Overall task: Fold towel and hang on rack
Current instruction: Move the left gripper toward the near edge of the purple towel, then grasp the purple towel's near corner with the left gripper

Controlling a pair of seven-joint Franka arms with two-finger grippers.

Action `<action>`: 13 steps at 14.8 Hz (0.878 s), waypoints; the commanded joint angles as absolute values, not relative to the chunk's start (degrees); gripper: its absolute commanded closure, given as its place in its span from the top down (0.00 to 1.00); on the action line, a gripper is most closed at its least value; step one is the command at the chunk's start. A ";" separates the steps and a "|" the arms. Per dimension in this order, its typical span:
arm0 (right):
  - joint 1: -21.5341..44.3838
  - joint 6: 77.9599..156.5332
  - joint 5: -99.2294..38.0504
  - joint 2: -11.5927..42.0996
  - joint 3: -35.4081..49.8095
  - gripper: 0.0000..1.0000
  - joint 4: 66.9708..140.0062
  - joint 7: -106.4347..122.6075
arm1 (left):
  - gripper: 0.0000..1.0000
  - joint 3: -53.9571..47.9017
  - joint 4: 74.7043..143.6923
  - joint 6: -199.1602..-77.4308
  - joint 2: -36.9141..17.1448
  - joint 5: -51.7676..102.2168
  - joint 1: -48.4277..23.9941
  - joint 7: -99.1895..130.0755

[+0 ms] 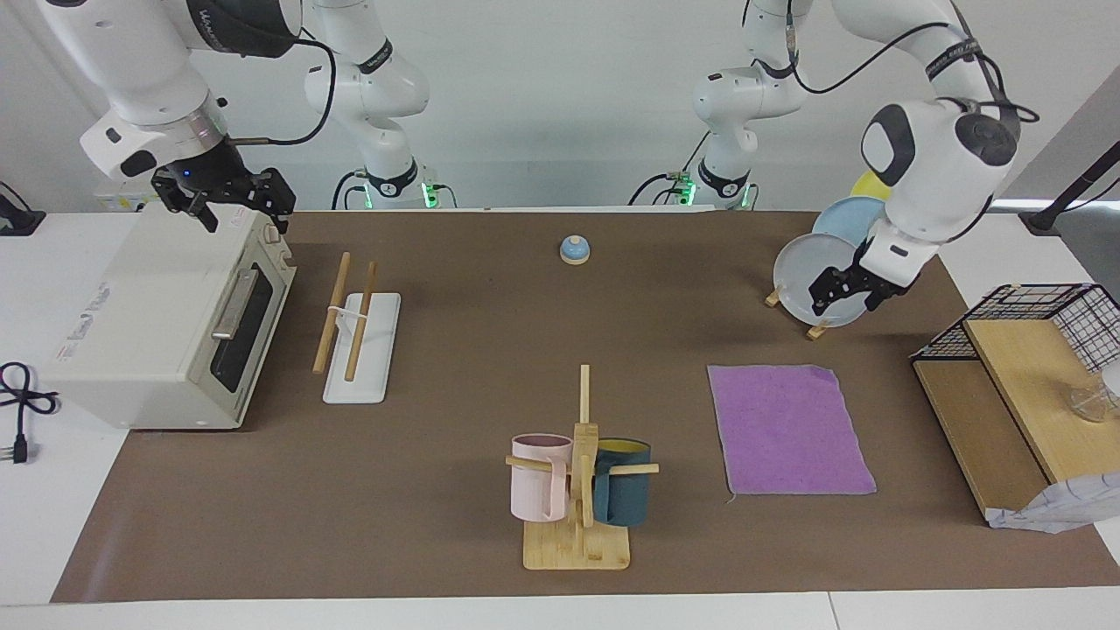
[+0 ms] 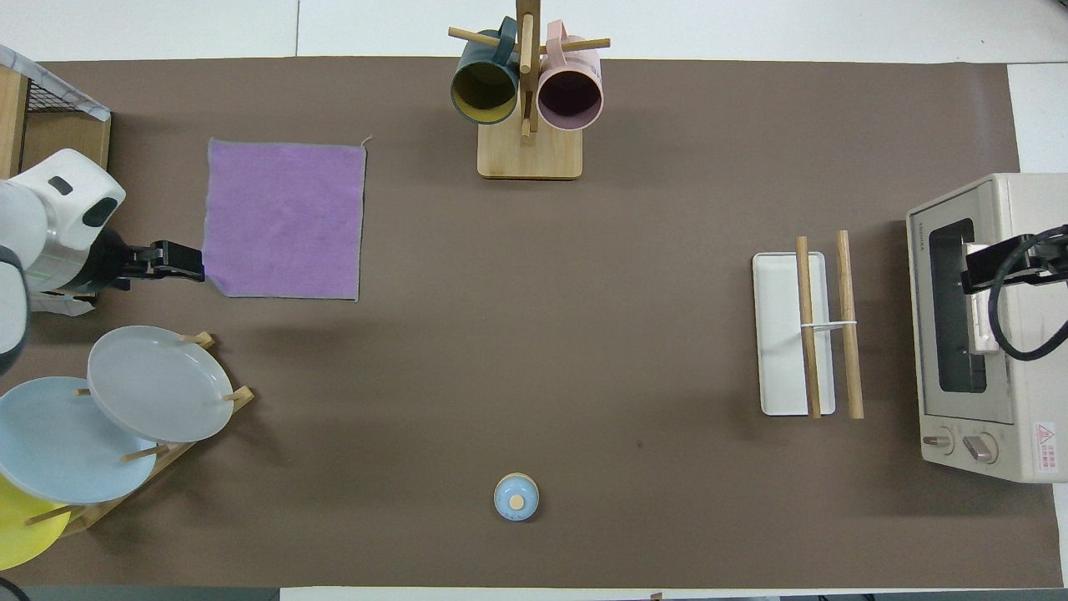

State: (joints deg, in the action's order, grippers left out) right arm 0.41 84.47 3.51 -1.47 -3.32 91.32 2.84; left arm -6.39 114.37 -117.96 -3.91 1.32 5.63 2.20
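lower left gripper (image 1: 844, 293), fingers apart, onto towel (image 1: 787, 429) corner near plates (image 1: 818, 280); right gripper (image 1: 229, 199) waiting over oven (image 1: 166, 324), fingers apart.

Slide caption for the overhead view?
Purple towel lies flat and unfolded, left gripper beside its edge; rack stands bare by the toaster oven.

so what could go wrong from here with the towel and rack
The towel lies flat at the left arm's end of the table and the rack at the right arm's end, so carrying it across could undo a fold. The left gripper hangs by the plates and could knock them.
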 commanded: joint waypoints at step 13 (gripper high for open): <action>0.00 85.08 2.55 -2.37 -3.25 1.00 92.29 3.96 | 0.76 -6.42 112.76 -129.73 -19.07 5.62 10.11 1.41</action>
State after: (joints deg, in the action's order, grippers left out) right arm 0.41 84.47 3.51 -1.47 -3.32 91.32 2.84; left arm -6.33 113.69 -128.65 -17.78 4.73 9.55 2.18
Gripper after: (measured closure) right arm 0.000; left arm 0.216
